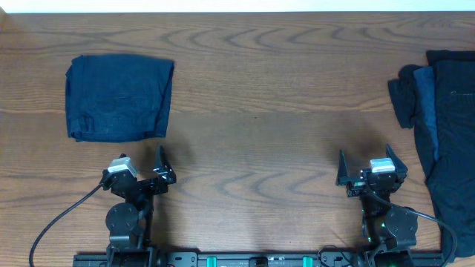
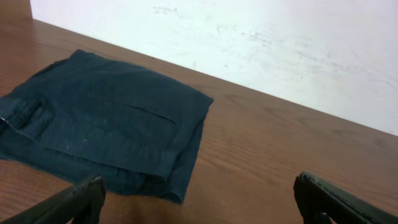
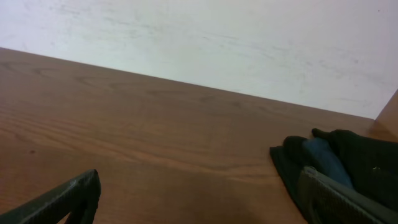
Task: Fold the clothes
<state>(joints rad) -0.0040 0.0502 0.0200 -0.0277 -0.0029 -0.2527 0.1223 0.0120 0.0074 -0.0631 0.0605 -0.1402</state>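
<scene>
A folded navy garment (image 1: 119, 97) lies flat at the table's back left; the left wrist view shows this folded garment (image 2: 106, 124) just ahead of my fingers. A pile of dark clothes (image 1: 445, 126) lies along the right edge, and its near corner (image 3: 348, 155) shows in the right wrist view. My left gripper (image 1: 141, 165) sits open near the front edge, below the folded garment, holding nothing. My right gripper (image 1: 365, 165) is open too, just left of the pile, with bare wood between its fingers.
The wooden table (image 1: 260, 126) stretches between the two garments. A pale wall (image 2: 280, 43) rises behind the table's far edge. A black cable (image 1: 59, 222) trails from the left gripper's camera at the front.
</scene>
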